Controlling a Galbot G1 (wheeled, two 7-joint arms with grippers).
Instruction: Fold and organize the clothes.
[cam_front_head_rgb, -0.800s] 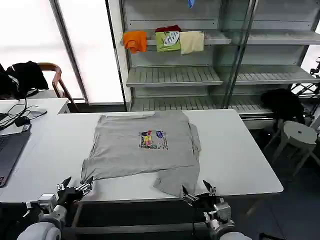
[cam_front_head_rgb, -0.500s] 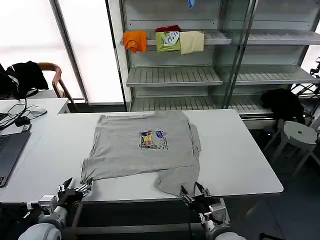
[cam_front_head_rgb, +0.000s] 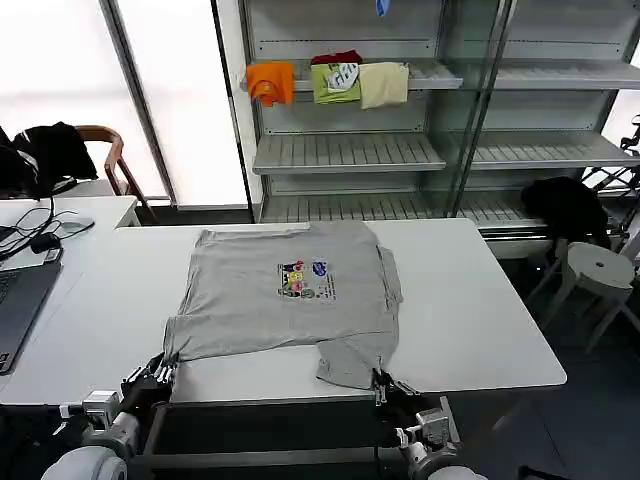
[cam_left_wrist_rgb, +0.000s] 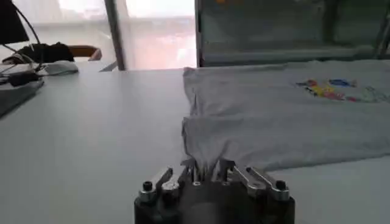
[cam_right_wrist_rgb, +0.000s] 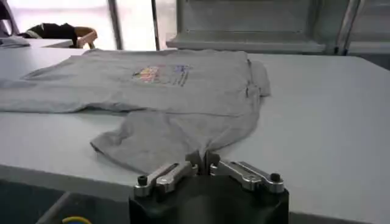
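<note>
Our left gripper (cam_front_head_rgb: 160, 371) and right gripper (cam_front_head_rgb: 384, 381) have closed in since before; their fingers are now shut at the near hem corners of the grey shirt (cam_front_head_rgb: 285, 295), spread flat on the white surface (cam_front_head_rgb: 480, 320).

orange (cam_front_head_rgb: 270, 82), green (cam_front_head_rgb: 336, 82) and cream (cam_front_head_rgb: 384, 84) garments lie on a shelf; a laptop (cam_front_head_rgb: 18, 305) sits on the side desk.

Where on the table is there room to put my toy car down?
The white table is bare to the right of the grey shirt, and to its left up to the table's edge. The near edge is crowded: the left gripper and right gripper are shut at the shirt's corners.
</note>
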